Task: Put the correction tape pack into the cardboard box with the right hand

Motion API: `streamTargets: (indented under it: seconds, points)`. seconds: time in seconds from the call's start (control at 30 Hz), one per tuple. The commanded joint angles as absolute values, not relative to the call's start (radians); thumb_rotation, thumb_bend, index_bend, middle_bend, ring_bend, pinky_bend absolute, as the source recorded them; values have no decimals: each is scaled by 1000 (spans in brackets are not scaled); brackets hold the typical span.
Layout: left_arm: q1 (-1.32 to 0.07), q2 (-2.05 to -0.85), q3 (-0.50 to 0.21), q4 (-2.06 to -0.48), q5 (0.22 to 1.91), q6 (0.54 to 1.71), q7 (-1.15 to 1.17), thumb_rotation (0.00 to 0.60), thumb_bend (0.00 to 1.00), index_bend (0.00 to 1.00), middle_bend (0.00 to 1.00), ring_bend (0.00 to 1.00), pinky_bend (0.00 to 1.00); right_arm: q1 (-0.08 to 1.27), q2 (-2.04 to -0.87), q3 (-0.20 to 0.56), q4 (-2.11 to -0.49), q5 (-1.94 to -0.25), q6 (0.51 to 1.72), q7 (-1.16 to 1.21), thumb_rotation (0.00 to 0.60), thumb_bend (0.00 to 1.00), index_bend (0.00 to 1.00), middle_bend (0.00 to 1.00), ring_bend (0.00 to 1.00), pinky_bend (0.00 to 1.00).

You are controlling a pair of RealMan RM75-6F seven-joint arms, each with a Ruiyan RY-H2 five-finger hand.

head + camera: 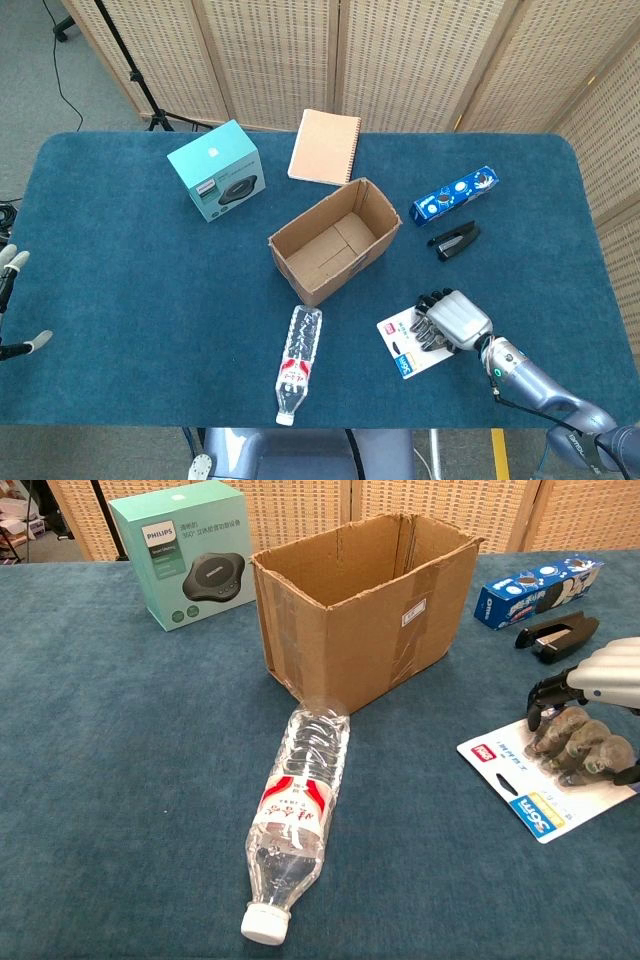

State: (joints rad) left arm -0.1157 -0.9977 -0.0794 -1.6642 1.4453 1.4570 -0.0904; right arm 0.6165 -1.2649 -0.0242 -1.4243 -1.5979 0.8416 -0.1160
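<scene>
Risk first: thin white card-backed correction tape pack (410,342) lying flat on the blue cloth-covered desk (130,280), with little edge to get under. Likely to skate across the cloth if pressed from above, or to peel out of a shallow pinch once lifted. Grey metal right hand (447,320) poised over the pack's far end, fingers curled downward onto or just above the blister bumps; contact not clear in either view, and no firm hold visible. Also a chance of clipping the near wall of the open brown cardboard box (335,240) on the carry, since the walls stand upright. Clear plastic water bottle (299,361) lying near the front edge, in front of the box and left of the pack, close enough to be knocked.

Pack itself: flat, near the desk's front right, well apart from the box; white card with a red mark and a blue label strip (540,815), three rounded clear blisters holding brownish dispensers. Left hand (10,270) barely in view at the left edge, state unclear.
</scene>
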Motion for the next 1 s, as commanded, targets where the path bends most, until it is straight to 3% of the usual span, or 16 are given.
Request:
streamTargets:
  seconds: [0.03, 0.5, 0.83, 1.0]
  points:
    - [-116, -996, -79, -1665, 1445, 1456, -92, 600, 0, 0, 0, 0, 0, 598, -1237, -43, -1425, -1643, 910, -61, 600, 387, 598, 539, 321, 347]
    - [-113, -986, -82, -1666, 1443, 1458, -120, 600, 0, 0, 0, 0, 0, 466, -982, -93, -1466, -1763, 1274, 168, 600, 466, 598, 543, 321, 347]
    - [-112, -981, -82, -1670, 1444, 1460, -122, 600, 0, 0, 0, 0, 0, 456, -888, -15, -1496, -1720, 1401, 373, 600, 466, 598, 543, 321, 348]
    - [-113, -982, -83, -1670, 1440, 1455, -120, 600, 0, 0, 0, 0, 0, 506, -853, 58, -1604, -1692, 1407, 517, 600, 470, 598, 542, 321, 347]
